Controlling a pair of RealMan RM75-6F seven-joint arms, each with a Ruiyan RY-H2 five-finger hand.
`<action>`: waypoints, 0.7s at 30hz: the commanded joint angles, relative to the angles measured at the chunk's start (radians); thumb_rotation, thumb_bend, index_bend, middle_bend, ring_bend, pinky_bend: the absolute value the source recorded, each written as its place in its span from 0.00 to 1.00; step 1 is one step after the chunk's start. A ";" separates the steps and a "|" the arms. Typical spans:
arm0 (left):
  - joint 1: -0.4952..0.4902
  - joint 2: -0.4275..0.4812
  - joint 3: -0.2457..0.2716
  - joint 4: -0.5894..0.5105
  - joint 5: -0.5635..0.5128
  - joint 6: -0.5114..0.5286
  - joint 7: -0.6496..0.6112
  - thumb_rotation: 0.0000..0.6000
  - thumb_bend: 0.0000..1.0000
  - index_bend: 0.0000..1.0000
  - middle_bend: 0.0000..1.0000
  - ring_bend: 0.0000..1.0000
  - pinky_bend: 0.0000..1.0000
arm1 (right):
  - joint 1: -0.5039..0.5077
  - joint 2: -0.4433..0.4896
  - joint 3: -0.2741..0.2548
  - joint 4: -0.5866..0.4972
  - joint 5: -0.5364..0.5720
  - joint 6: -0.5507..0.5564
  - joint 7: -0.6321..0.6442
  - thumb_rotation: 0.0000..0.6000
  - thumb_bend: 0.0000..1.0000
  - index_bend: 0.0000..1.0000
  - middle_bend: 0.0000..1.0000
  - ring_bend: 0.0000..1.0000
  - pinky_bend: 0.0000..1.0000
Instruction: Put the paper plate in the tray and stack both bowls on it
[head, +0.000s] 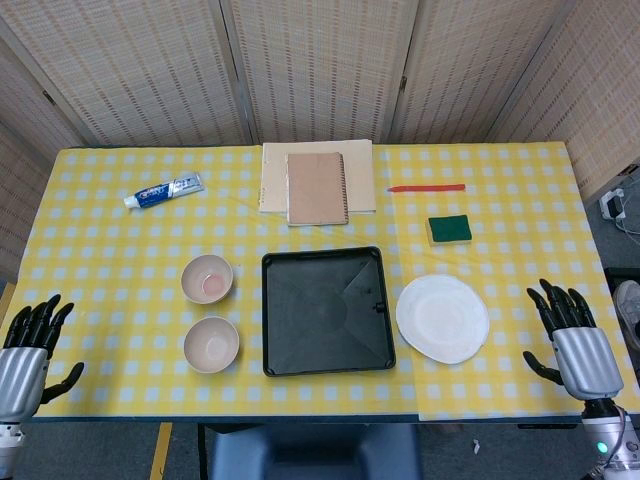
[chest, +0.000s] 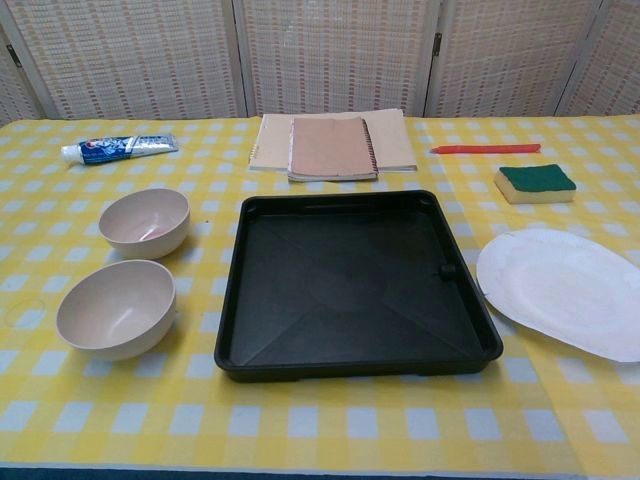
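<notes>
Currently, the left hand sits at the near left edge of the surface, which carries a yellow-and-white checked cloth. Its fingers are spread apart and hold nothing. It appears in the head view only.

A toothpaste tube lies toward the far left of the surface, tilted. Nearer the front, two beige bowls stand upright, one behind the other and just apart. The far bowl shows a pinkish patch inside. The near bowl stands directly in front of it. Both bowls are just left of the tray and do not touch it.

The black tray lies flat at the centre of the surface, square with rounded corners, with nothing in it. Behind it, a brown spiral notebook rests on a larger cream pad.

A red pen lies right of the pad. A sponge, green on top and yellow below, rests nearer the front. The white paper plate lies flat on the cloth just right of the tray, outside it and not touching it.

The right hand sits at the near right edge, apart from the plate. Its fingers are spread and hold nothing. The chest view does not show it.
</notes>
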 joint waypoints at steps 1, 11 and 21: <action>-0.001 0.000 -0.001 -0.001 -0.004 -0.004 0.002 1.00 0.33 0.00 0.00 0.00 0.00 | 0.002 -0.001 0.001 0.001 0.004 -0.004 -0.003 1.00 0.27 0.00 0.00 0.00 0.00; -0.010 0.003 -0.003 -0.012 0.004 -0.014 -0.008 1.00 0.33 0.00 0.00 0.00 0.00 | 0.005 0.009 -0.058 0.030 -0.086 -0.022 0.019 1.00 0.27 0.12 0.00 0.00 0.00; -0.002 0.026 0.015 -0.028 0.021 -0.012 -0.049 1.00 0.34 0.00 0.00 0.00 0.00 | -0.013 -0.196 -0.077 0.245 -0.161 0.040 0.082 1.00 0.27 0.49 0.10 0.08 0.00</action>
